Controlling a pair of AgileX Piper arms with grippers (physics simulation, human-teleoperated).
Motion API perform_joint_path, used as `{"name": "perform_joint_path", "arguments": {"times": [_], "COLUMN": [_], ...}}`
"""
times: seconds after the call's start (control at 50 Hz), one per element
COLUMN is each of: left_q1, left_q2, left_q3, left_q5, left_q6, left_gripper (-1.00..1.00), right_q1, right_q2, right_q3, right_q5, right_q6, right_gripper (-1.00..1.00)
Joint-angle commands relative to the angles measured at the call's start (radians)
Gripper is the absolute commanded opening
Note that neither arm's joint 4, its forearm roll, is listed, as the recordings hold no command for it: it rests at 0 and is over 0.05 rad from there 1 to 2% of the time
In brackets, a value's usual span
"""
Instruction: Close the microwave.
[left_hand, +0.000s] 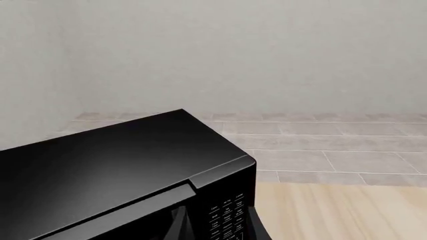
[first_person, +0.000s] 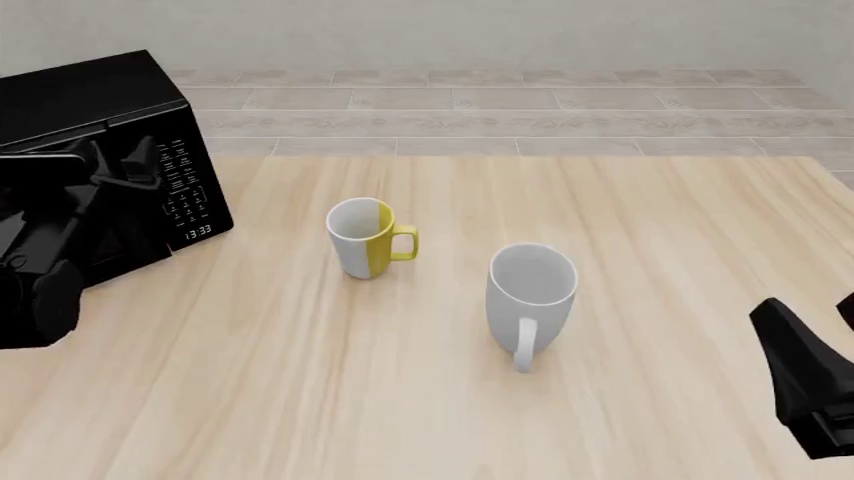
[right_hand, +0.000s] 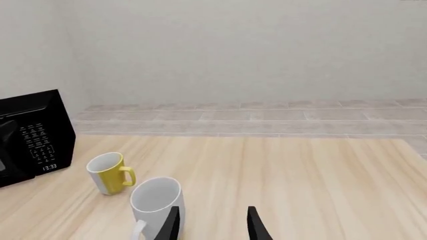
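Note:
The microwave is a glossy black box at the table's far left, with a white-printed keypad and a clock display reading 13:33. Its top and keypad fill the lower left wrist view. The door's top edge lies almost in line with the front, and I cannot tell if a gap is left. My left gripper is right at the microwave's front, black on black, with its fingers apart on either side of the keypad panel. My right gripper hangs open and empty at the near right.
A yellow-and-white mug stands upright near the table's middle, also in the right wrist view. A larger white mug stands nearer and to its right, just ahead of my right gripper's fingers. Beyond the wooden table runs a tiled floor.

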Motion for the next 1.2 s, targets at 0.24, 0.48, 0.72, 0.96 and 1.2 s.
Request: {"name": "perform_joint_path", "arguments": {"times": [0.24,0.48,0.72,0.96,1.2], "left_q1": [0.052,0.059,0.07,0.058,0.027], "left_q2": [0.167,0.18,0.196,0.169,-0.011], "left_q3": [0.036,0.008,0.002,0.032,0.211], "left_q5": [0.266,0.292,0.289,0.276,0.191], "left_q6": [0.017,0.017,0.019,0.009,0.038], "left_gripper": [1.0,1.0,1.0,1.0,1.0], "right_q1": [0.007,0.007,0.005,0.003,0.006], "right_q2": [-0.001,-0.002,-0.002,-0.001,0.003], "right_q3": [0.0,0.0,0.0,0.0,0.0], "right_q5": [-0.003,-0.006,-0.007,-0.001,0.002], "right_q6": [-0.004,0.002,0.002,0.004,0.001], "right_gripper": [1.0,1.0,1.0,1.0,1.0]}}
